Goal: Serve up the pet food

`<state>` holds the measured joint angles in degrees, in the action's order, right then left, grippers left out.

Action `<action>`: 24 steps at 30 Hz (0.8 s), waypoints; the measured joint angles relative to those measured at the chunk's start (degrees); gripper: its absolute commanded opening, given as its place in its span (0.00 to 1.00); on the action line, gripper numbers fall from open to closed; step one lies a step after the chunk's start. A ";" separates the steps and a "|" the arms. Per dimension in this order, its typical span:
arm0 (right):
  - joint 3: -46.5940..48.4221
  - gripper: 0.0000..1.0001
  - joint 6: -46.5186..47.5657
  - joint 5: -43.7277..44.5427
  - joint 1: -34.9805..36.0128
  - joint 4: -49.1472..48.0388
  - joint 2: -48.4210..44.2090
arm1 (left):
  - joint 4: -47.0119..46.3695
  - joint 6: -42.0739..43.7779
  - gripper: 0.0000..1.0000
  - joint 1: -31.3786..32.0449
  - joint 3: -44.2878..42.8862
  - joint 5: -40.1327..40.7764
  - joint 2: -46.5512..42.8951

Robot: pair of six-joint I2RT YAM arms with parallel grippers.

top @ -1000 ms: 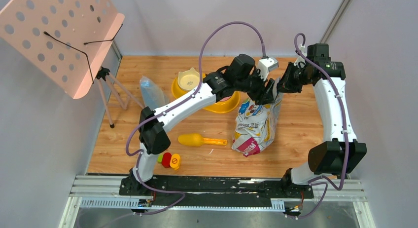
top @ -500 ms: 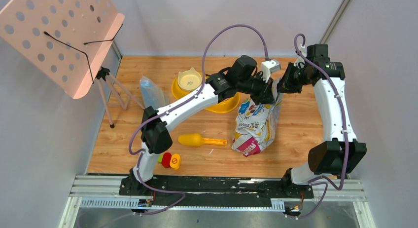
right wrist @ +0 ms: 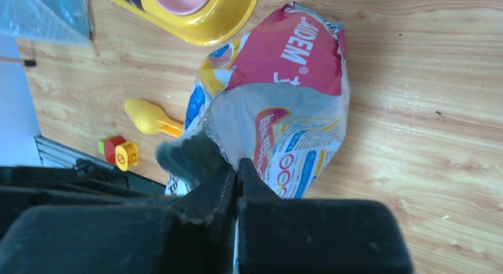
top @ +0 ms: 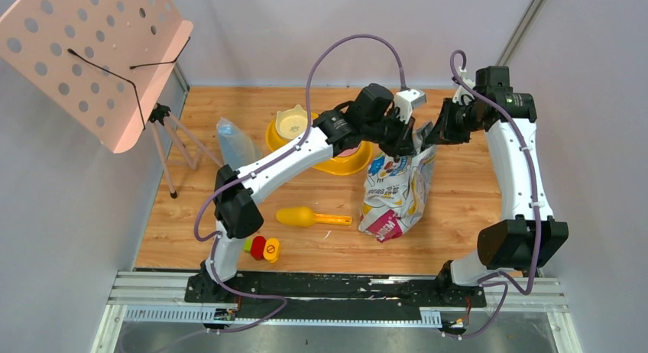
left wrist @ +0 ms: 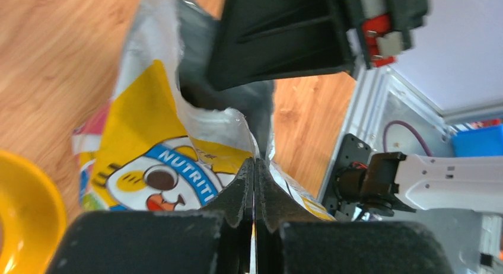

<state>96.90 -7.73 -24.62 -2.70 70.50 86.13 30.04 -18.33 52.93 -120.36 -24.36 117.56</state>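
Pet food hidden inside bag (top: 393, 196); left end effector (left wrist: 254, 165) and right end effector (right wrist: 237, 165) each clamp its rim.

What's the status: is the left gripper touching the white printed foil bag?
Touching. Left wrist view: the left gripper is shut on the torn top edge of the white printed foil bag, pinching it.

The bag (top: 393, 192) is white, printed in yellow, blue and magenta, with a cartoon face. The bowl (top: 345, 166) is yellow, pink inside. The scoop (top: 304, 215) is yellow; the blocks (top: 262, 248) red, green and yellow. The table (top: 474, 215) shows light wood grain. The left end effector (left wrist: 254, 167) and right end effector (right wrist: 237, 167) are black.
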 measured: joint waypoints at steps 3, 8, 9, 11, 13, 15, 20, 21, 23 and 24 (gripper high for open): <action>3.26 0.00 3.56 -0.44 -0.20 4.17 1.05 | 2.10 0.33 0.00 -0.02 0.07 5.70 -1.86; 8.70 0.00 9.22 -0.76 -2.14 10.67 4.44 | 3.48 1.33 0.00 -2.03 2.05 13.22 -5.55; 9.46 0.00 10.10 -0.63 -2.54 11.74 4.85 | 3.43 1.62 0.00 -2.60 2.23 14.25 -6.03; 10.40 0.00 11.65 -0.59 -2.86 13.64 5.27 | 2.08 2.23 0.00 -4.11 2.89 16.48 -7.10; 11.54 0.00 13.27 -0.50 -2.60 15.08 5.66 | 0.46 2.84 0.00 -4.96 3.74 17.94 -8.17; 12.90 0.00 14.32 0.15 -2.51 16.15 6.40 | -0.26 4.13 0.00 -5.40 4.76 20.31 -9.38; 21.00 0.08 14.78 2.93 -3.28 21.53 11.78 | -2.01 7.02 0.08 -8.07 6.49 24.04 -11.61; 22.49 0.18 14.64 3.08 -3.28 21.88 12.87 | -2.25 7.34 0.18 -8.52 6.71 24.20 -11.87; 24.02 0.34 13.90 2.60 -3.39 21.22 13.86 | -2.51 7.61 0.47 -9.29 6.73 22.75 -12.13; 24.06 0.39 13.62 2.05 -3.45 20.46 13.81 | -2.93 7.17 0.57 -9.53 6.78 20.74 -12.22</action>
<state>120.97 5.89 -22.57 -6.15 90.96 99.94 27.11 -11.16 43.40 -113.58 -3.62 105.34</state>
